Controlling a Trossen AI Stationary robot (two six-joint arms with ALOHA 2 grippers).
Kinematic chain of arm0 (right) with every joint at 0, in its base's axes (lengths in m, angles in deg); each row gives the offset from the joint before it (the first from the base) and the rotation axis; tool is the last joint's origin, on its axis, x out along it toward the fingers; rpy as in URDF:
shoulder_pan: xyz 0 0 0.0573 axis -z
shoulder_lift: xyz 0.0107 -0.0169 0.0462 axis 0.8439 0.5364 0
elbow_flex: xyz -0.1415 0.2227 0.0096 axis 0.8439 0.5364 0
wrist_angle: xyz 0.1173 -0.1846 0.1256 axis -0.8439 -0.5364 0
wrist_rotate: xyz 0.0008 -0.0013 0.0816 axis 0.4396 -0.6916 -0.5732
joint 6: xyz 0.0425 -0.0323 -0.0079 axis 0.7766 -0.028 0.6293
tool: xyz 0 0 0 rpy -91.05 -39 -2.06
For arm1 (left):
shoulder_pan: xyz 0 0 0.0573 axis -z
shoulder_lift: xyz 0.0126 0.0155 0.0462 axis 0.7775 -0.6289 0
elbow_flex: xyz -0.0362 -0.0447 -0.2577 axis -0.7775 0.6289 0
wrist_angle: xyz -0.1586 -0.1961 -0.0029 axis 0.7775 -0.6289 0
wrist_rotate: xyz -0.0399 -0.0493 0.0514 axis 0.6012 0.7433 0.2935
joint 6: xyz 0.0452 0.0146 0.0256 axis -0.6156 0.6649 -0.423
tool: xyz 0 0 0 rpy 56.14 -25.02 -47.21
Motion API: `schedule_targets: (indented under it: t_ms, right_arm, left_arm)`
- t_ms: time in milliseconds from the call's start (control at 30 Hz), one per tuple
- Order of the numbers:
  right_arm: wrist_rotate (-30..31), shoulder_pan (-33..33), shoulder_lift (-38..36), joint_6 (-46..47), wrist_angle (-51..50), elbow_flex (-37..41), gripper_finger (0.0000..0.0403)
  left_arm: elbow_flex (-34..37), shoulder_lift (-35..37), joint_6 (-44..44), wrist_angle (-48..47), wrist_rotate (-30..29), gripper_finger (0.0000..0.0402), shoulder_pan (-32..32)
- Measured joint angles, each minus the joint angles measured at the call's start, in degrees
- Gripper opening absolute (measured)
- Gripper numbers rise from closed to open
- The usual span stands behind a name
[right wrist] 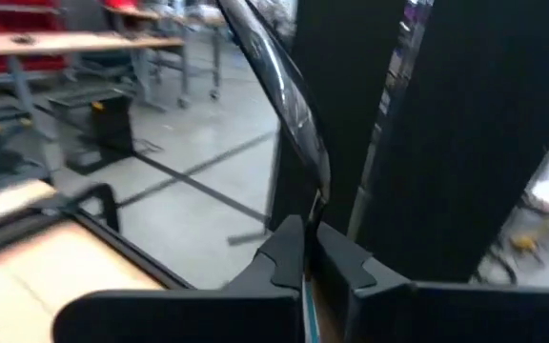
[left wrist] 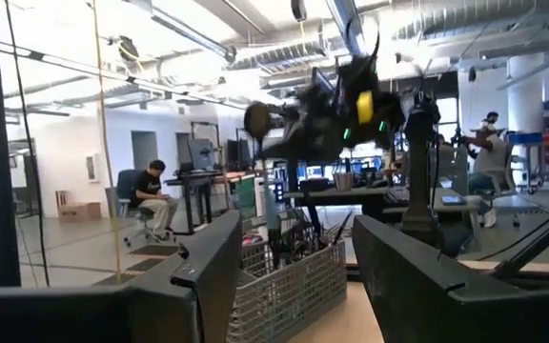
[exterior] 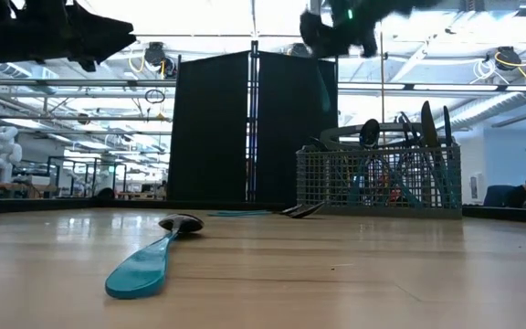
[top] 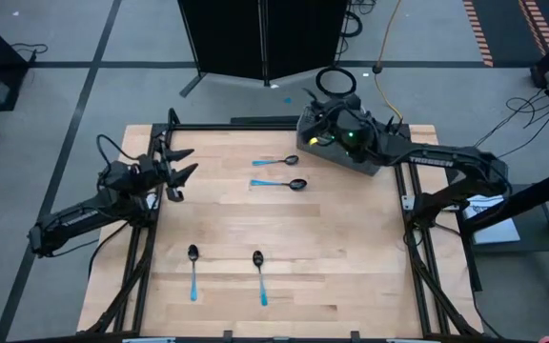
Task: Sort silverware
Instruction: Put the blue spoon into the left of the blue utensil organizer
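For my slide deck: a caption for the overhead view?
Four blue-handled spoons lie on the table; left gripper open, right gripper above the far edge.

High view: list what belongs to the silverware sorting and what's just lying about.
Job: four loose spoons; spoon in right gripper; basket.
Lying about: black panel; floor cables.

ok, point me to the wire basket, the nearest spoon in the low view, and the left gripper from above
wire basket (exterior: 377,178), low view, front mesh wall.
nearest spoon (exterior: 144,267), low view, light-blue handle.
left gripper (top: 187,163), high view, midway between its open fingertips.
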Motion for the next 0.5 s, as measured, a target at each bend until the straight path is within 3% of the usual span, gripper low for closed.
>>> schedule_targets:
  t_ms: [300, 500]
  right_arm:
    - [0.7, 4.8, 1.5, 7.3, 3.4, 9.2, 0.0000]
    - [0.8, 6.7, 4.0, 11.4, 3.1, 9.9, 0.0000]
  left_arm:
    - [0.0, -0.1, 2.0, 0.6, 0.1, 0.0199, 0.0]
    - [0.0, -0.1, 2.1, 1.0, 0.3, 0.0199, 0.2]
